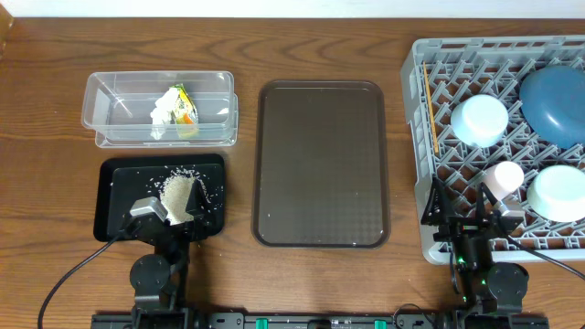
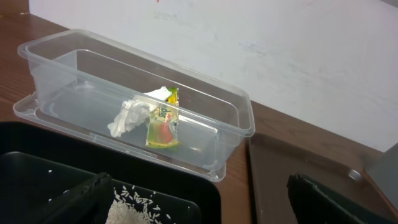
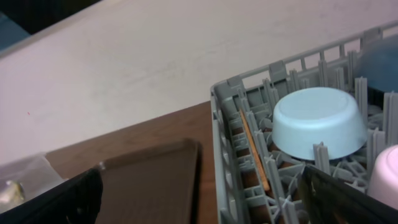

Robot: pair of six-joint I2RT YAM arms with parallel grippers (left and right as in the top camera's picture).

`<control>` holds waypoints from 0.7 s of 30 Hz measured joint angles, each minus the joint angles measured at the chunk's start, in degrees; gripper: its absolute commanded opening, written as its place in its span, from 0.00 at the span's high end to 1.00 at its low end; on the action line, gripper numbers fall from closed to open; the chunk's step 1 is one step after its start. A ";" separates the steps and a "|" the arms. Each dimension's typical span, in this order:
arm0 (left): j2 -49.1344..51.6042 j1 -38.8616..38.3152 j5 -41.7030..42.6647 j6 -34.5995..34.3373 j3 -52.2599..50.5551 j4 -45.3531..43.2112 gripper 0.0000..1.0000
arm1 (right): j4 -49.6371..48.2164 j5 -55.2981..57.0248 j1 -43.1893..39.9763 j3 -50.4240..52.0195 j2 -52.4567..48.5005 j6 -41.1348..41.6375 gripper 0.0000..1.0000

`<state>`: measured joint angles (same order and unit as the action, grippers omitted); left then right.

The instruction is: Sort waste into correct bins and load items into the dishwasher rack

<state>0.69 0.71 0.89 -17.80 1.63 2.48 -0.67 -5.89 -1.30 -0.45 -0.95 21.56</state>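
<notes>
Left gripper (image 1: 172, 214): jaws wide apart, holding nothing. Right gripper (image 1: 471, 217): jaws fully apart, also holding nothing. Judged step: sorting looks complete, so each arm should lift straight up and clear, the left without brushing grains, the right without catching pegs. Under and between the left jaws: black tray (image 1: 110, 196), holding the rice heap (image 1: 176, 192) and scattered grains. Beyond the left jaws: clear tub (image 1: 101, 100), holding the tissue (image 1: 162, 114) and, touching it, the snack wrapper (image 1: 186, 107). Between the two grippers: brown serving tray (image 1: 320, 164), bare. Around and beyond the right jaws: dishwasher rack (image 1: 420, 137), holding the pink cup (image 1: 503, 178) nearest, the mint green bowl (image 1: 558, 192), then the light blue bowl (image 1: 479, 120), the chopstick (image 1: 430, 110) and the dark blue bowl (image 1: 556, 102) farthest.
</notes>
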 measured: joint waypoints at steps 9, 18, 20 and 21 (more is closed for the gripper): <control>0.00 0.00 0.00 0.00 0.00 0.00 0.09 | 4.11 -0.15 0.00 0.02 0.20 -14.01 0.01; 0.00 0.00 0.00 -0.02 0.00 0.00 0.08 | 4.33 0.68 0.00 0.04 0.26 -24.96 0.01; 0.00 0.00 0.00 -0.02 0.00 0.00 0.09 | 4.33 0.74 0.00 0.04 0.26 -25.62 0.01; 0.00 0.00 0.00 -0.02 0.00 0.00 0.09 | 4.31 0.72 0.00 0.04 0.28 -25.59 0.01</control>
<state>0.69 0.71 0.89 -17.82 1.63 2.48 3.64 -5.17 -1.30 -0.40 -0.67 -4.03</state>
